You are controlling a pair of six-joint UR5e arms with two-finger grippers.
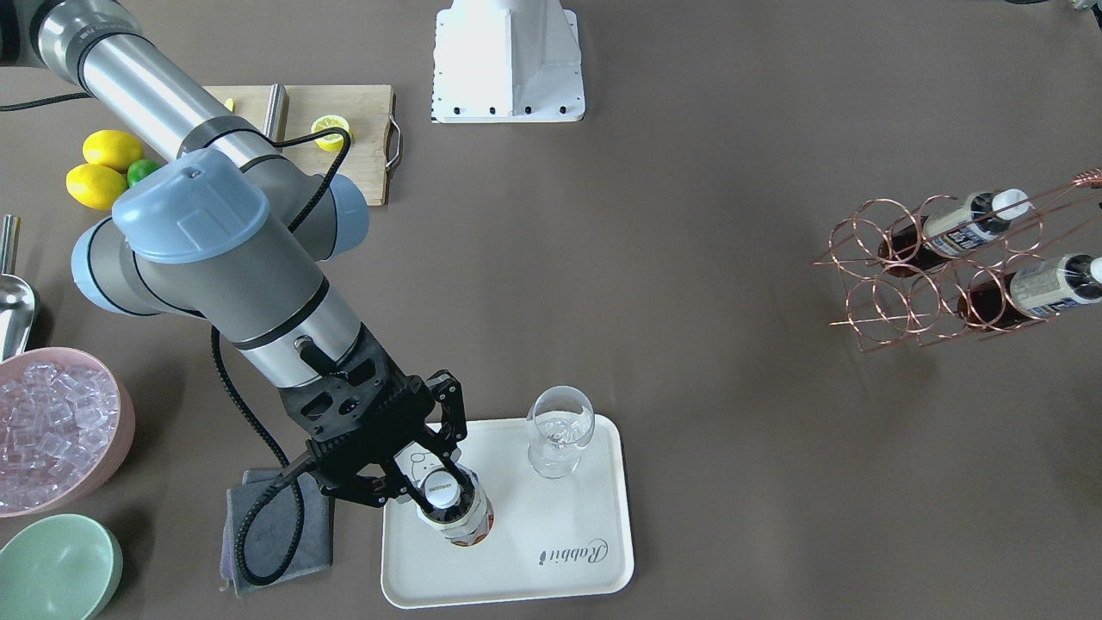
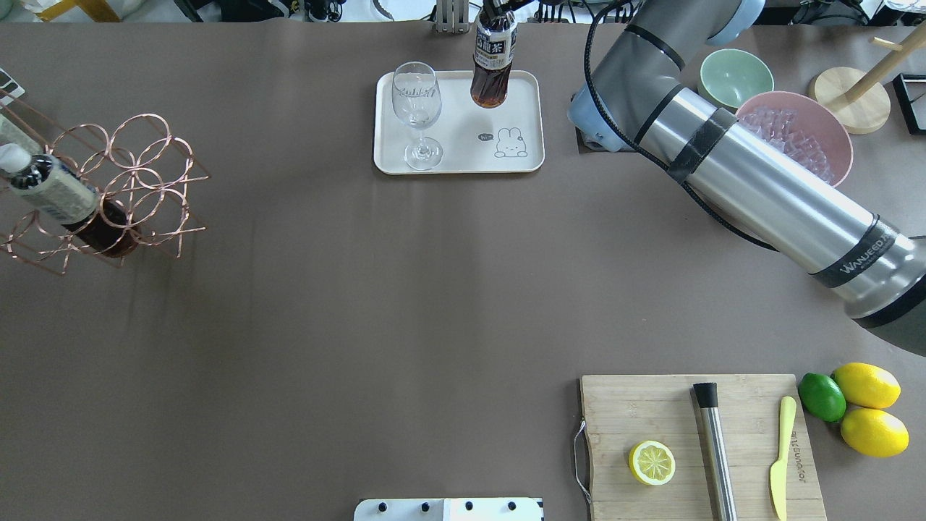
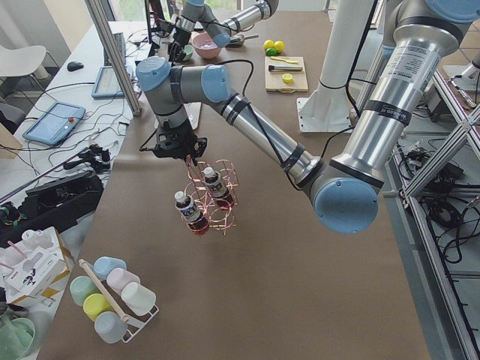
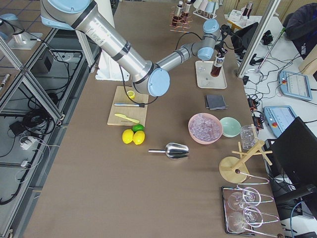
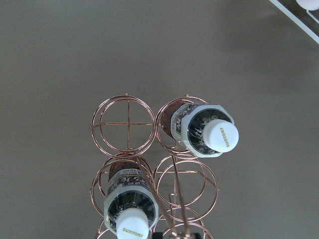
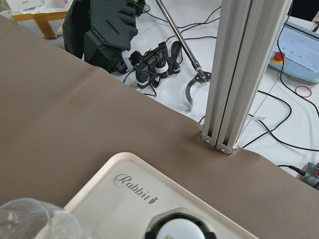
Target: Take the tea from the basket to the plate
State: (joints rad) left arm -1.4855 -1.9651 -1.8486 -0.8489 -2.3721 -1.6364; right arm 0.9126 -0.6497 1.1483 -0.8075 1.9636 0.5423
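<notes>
My right gripper (image 1: 439, 492) is shut on the capped neck of a tea bottle (image 1: 469, 521), which I hold just above the cream plate (image 1: 551, 525) next to a wine glass (image 1: 560, 430). The overhead view shows the bottle (image 2: 493, 69) at the plate's (image 2: 456, 141) far edge. The right wrist view shows its white cap (image 6: 177, 231) and the plate's script. The copper wire basket (image 1: 904, 284) holds two more tea bottles (image 1: 956, 226) (image 1: 1037, 288). My left gripper (image 3: 178, 146) hovers above the basket (image 5: 127, 124); it is nearly closed.
A pink bowl of ice (image 1: 52, 422), a green bowl (image 1: 56, 568) and a grey cloth (image 1: 275, 525) lie beside the plate. A cutting board (image 1: 362, 129) with a lemon half, lemons (image 1: 112, 151) and a metal scoop (image 1: 13, 301) are near the right arm.
</notes>
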